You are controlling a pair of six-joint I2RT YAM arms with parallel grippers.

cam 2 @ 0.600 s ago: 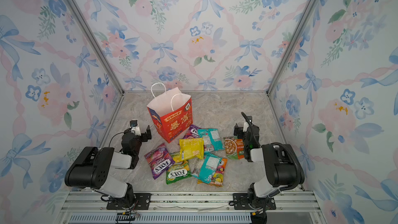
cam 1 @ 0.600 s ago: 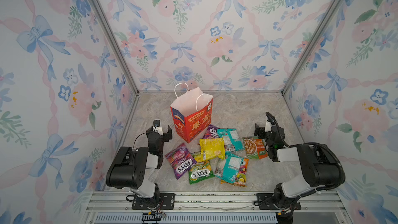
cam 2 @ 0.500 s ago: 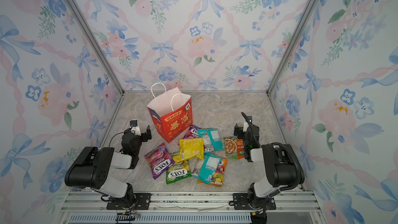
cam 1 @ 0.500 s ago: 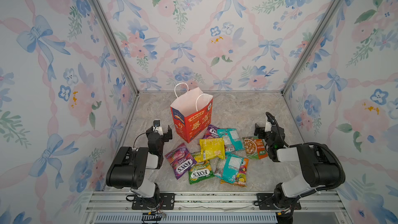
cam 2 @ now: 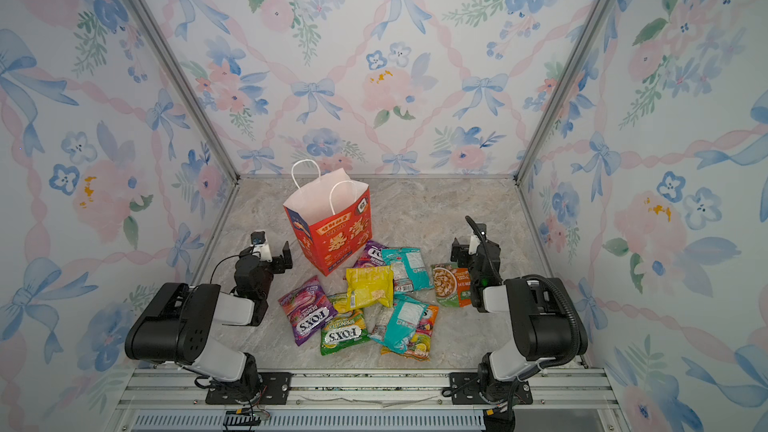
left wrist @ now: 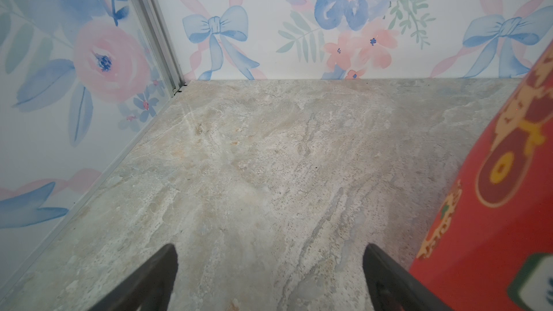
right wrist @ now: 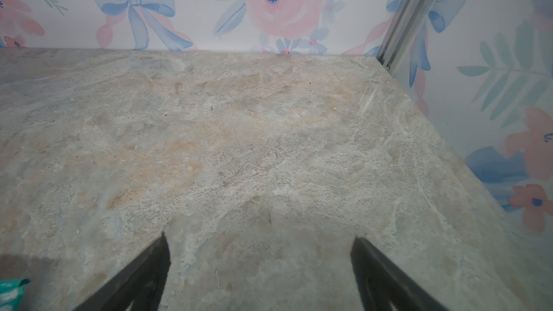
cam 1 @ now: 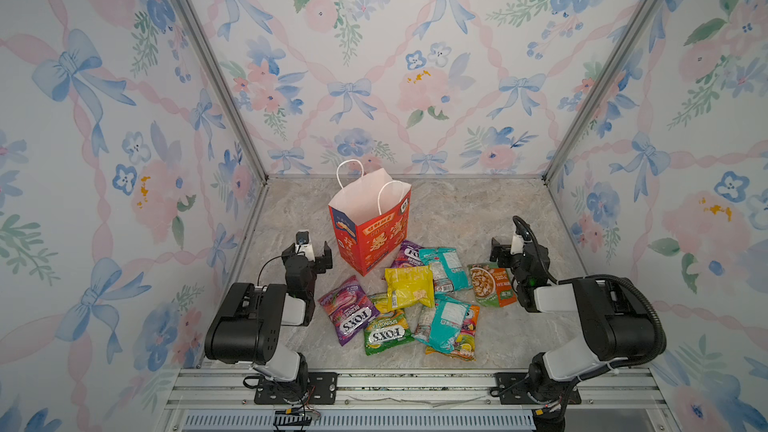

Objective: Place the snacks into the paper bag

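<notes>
Glossy snacks (cam 1: 409,290) overlap beside the upright red paper bag (cam 1: 370,238).

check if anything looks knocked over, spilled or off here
Nothing stands out. The paper bag stands upright, mouth open. The snacks lie in a loose overlapping heap beside it, none visibly torn. The left gripper and right gripper are open and empty.

The upright red-orange paper bag (cam 1: 370,243) stands on the grey stone-look table (cam 1: 478,218), just behind the clustered flat glossy snack packets (cam 1: 409,288).
</notes>
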